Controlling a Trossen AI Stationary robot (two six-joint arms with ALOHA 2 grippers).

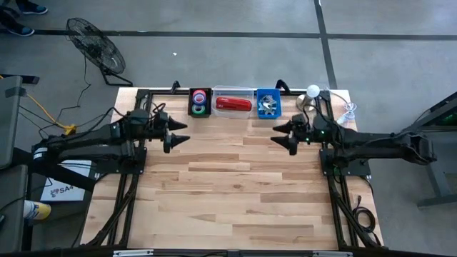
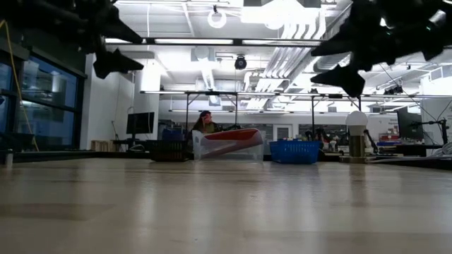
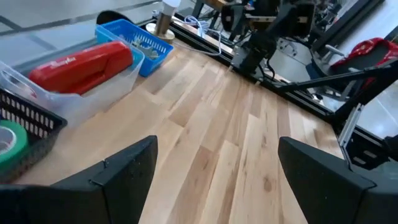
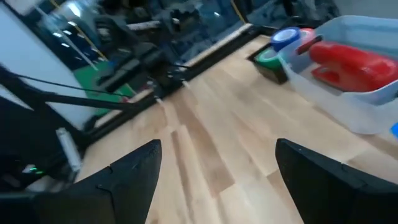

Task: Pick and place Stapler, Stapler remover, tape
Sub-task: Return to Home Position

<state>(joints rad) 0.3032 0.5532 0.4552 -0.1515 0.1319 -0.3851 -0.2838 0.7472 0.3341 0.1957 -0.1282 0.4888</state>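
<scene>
Three containers stand in a row along the table's far edge. A black basket [image 1: 200,102] holds tape rolls [image 4: 283,38]. In the clear bin [image 1: 246,93] the red stapler [image 1: 233,104] sits upright. A small grey thing in the blue basket [image 1: 268,103] may be the stapler remover; I cannot tell. My left gripper [image 1: 184,133] hovers open above the table, near the black basket, pointing toward the table's right. My right gripper [image 1: 277,135] hovers open near the blue basket, pointing toward the table's left. Nothing is between either pair of fingers [image 3: 124,168] [image 4: 311,168].
A white bulb lamp [image 1: 313,91] and cables sit at the far right corner. The bare wooden tabletop [image 1: 235,193] stretches from the grippers to the near edge. A fan [image 1: 96,46] stands on the floor beyond the table. A person [image 2: 206,121] sits in the room behind.
</scene>
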